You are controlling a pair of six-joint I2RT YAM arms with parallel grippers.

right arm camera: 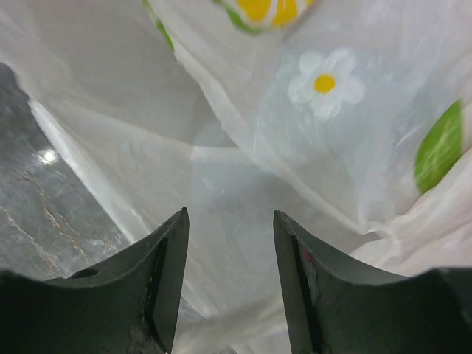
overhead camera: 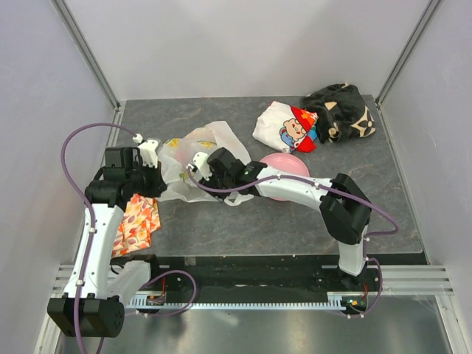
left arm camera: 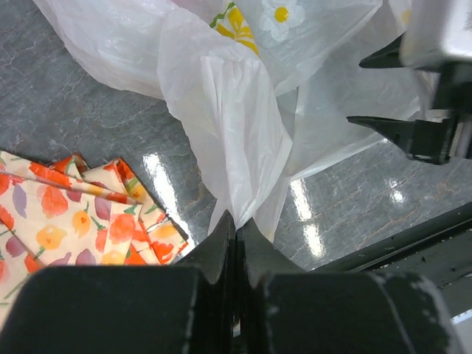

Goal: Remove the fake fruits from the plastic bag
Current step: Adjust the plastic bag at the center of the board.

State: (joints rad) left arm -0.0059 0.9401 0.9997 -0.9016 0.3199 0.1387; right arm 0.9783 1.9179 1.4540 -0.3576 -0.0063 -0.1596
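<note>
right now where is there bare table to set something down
Widest bare patch: the near middle of the table, between the orange cloth and the right arm. Also the far left strip behind the bag. Crowded: back right, with pink plate, bear cloth and black cloth.

Left arm [overhead camera: 99, 221] rises from its base and bends inward. Left tool [left arm camera: 234, 217]: fingers pressed together on a fold of the plastic bag [left arm camera: 236, 125]. Right arm [overhead camera: 310, 188] reaches leftward across the worktop. Right tool [right arm camera: 230, 217]: fingers held apart.

thin crinkly plastic bag [overhead camera: 198, 147], glossy table [overhead camera: 295, 228]
</note>
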